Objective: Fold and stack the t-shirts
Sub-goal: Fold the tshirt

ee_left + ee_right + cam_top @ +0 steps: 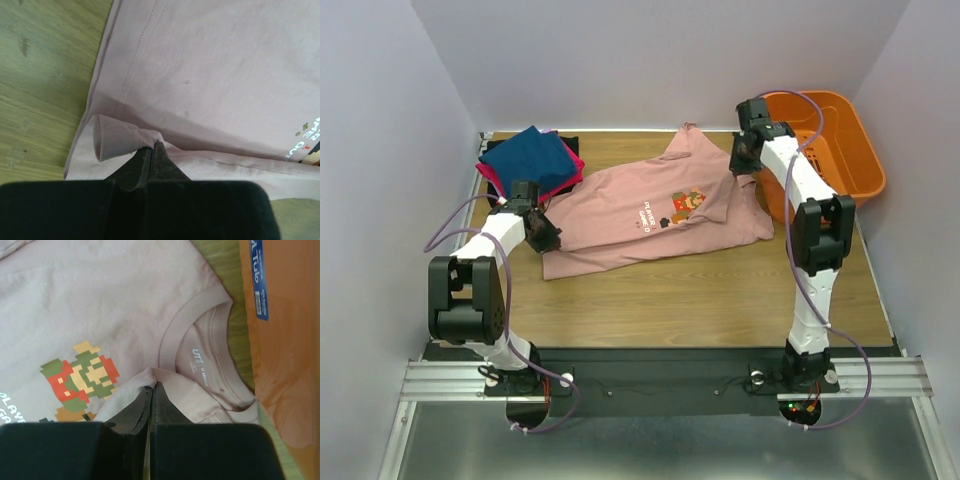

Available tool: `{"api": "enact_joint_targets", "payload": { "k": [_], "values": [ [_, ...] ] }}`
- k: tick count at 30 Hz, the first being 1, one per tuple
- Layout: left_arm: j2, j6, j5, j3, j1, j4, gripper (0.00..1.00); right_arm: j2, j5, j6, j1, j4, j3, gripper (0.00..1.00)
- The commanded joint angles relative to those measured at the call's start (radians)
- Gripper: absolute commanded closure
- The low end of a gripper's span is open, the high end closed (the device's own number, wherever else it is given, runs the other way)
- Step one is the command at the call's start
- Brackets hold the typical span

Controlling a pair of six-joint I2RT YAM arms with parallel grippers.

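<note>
The dusty-pink t-shirt (650,205) with a pixel-game print (686,203) and white text lies spread across the wooden table. My left gripper (542,236) is shut on a fold of its hem at the left end, which the left wrist view shows pinched (154,145). My right gripper (745,158) is shut on the pink cloth near the collar (200,360), pinched at the fingertips (153,385). A folded navy-blue tee (528,155) lies on a magenta one (570,172) at the back left, with a black edge beneath.
An orange plastic basket (850,150) stands at the back right, close beside the right arm, and shows in the right wrist view (285,340). White walls enclose the table on three sides. Bare wood (720,290) lies in front of the shirt.
</note>
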Motion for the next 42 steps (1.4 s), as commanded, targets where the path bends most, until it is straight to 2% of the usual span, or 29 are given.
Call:
{"api": "enact_joint_targets", "payload": {
  "k": [1, 8, 9, 10, 11, 13, 14, 18, 21, 25, 30, 33, 42],
  "values": [
    [0.023, 0.035, -0.006, 0.053, 0.010, 0.010, 1.00, 0.029, 0.013, -0.020, -0.002, 0.032, 0.082, 1.00],
    [0.037, 0.039, -0.021, 0.076, 0.013, 0.010, 0.99, 0.060, 0.007, -0.014, -0.002, 0.034, 0.138, 1.00],
    [0.038, 0.044, -0.029, 0.083, 0.013, 0.007, 0.94, 0.070, 0.006, -0.013, -0.003, 0.034, 0.153, 0.99],
    [0.038, 0.047, -0.037, 0.094, 0.013, 0.002, 0.85, 0.075, 0.000, -0.011, -0.002, 0.034, 0.168, 0.94],
    [0.038, 0.052, -0.058, 0.128, 0.013, -0.010, 0.69, 0.083, -0.011, -0.010, -0.002, 0.034, 0.211, 0.68],
    [0.031, 0.059, -0.072, 0.168, 0.012, -0.023, 0.51, 0.090, -0.031, -0.004, -0.002, 0.032, 0.256, 0.35],
    [0.024, 0.069, -0.130, 0.213, 0.012, -0.038, 0.38, 0.089, -0.051, 0.004, -0.002, 0.035, 0.298, 0.22],
    [0.018, 0.101, -0.211, 0.327, -0.003, -0.067, 0.27, 0.054, -0.115, 0.012, 0.000, 0.037, 0.285, 0.10],
    [0.008, 0.124, -0.222, 0.341, -0.023, -0.052, 0.26, 0.002, -0.175, 0.007, 0.007, 0.037, 0.192, 0.11],
    [0.003, 0.128, -0.195, 0.280, -0.110, -0.001, 0.26, -0.049, -0.247, 0.003, 0.026, 0.051, -0.047, 0.18],
    [0.023, 0.110, -0.153, 0.188, -0.223, 0.069, 0.26, -0.098, -0.286, 0.029, 0.032, 0.116, -0.250, 0.35],
    [0.024, 0.089, -0.117, 0.136, -0.253, 0.120, 0.26, -0.103, -0.292, 0.036, 0.030, 0.139, -0.308, 0.43],
    [0.051, 0.079, -0.053, 0.028, -0.270, 0.201, 0.25, -0.049, -0.296, 0.047, 0.032, 0.184, -0.318, 0.53]
  ]
}}
